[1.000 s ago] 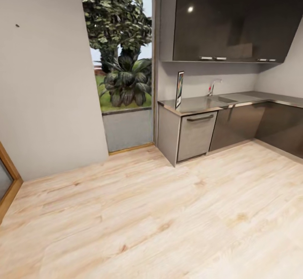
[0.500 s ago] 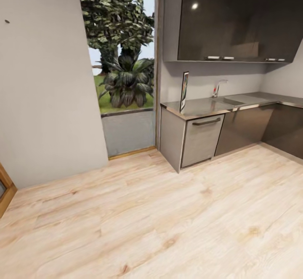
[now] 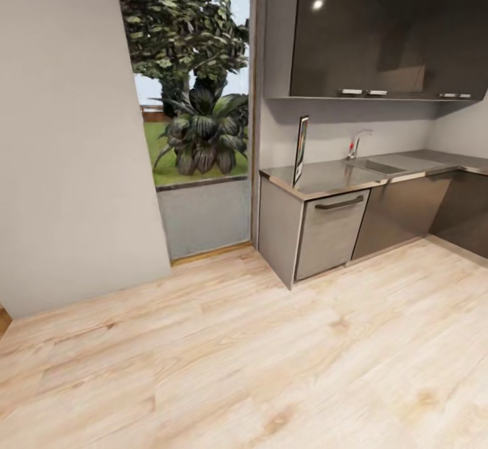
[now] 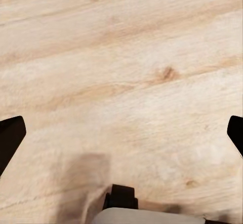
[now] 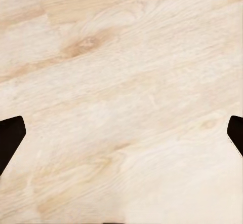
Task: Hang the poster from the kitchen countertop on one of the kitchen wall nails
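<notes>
Left end effector (image 4: 121,133): spread wide, dark fingertips (image 4: 10,138) at opposite edges of its wrist view, nothing between them, pale wood floor (image 4: 126,67) beneath. Right end effector (image 5: 121,133): likewise wide open and empty, fingertips (image 5: 10,138) well apart over the same planks.

Farther out, in the head view: poster (image 3: 300,150) standing upright on the near left end of the grey surface (image 3: 332,176), turned nearly edge-on, so artwork hard to make out, perhaps a colourful strip inside a dark frame. Sink (image 3: 376,165) and slim tap (image 3: 357,142) to its right, near the back wall. Dark wall cabinets (image 3: 386,28) above; a light grey cabinet front with a dark handle (image 3: 331,232) below the poster. Left of the surface, a tall window (image 3: 193,96) onto garden plants, then a plain grey wall (image 3: 68,130).
</notes>
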Robot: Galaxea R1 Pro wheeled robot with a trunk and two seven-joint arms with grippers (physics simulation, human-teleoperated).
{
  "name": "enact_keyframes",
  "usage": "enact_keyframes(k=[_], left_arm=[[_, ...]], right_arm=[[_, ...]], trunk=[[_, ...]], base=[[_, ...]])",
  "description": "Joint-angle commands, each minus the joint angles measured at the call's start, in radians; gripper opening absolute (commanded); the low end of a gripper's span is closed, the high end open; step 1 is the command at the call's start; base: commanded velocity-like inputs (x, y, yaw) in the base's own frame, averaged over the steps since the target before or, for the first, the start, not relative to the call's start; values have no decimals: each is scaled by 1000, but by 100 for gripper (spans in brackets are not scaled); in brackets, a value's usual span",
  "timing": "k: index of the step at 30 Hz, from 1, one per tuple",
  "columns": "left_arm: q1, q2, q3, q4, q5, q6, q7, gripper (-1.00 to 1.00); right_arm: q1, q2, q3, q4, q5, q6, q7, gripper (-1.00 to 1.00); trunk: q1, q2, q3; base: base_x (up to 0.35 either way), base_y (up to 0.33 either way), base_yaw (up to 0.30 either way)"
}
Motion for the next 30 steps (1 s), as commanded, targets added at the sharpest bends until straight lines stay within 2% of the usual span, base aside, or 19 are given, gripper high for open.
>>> enact_keyframes(k=[1,6,9,14,30], left_arm=[[0,0,1,-1,0,-2,0,100],[0,0,1,-1,0,-2,1,100],[0,0,1,-1,0,-2,0,100],[0,1,1,-1,0,-2,0,100],[0,10,1,-1,0,-2,0,100]], right_arm=[[-1,0,3,1,2,-3,-1,100],[-1,-1,3,1,2,-3,-2,100],[-1,-11,3,0,2,-3,-2,100],[-1,-29,3,2,0,-89,-2,100],[-1,-31,2,5,-3,-104,-1,100]], trunk=[[1,0,-1],[1,0,-1],[1,0,-1],[1,0,-1],[1,0,-1]], base=[[339,28,0],[339,86,0],[339,116,0],[339,109,0],[339,12,0]])
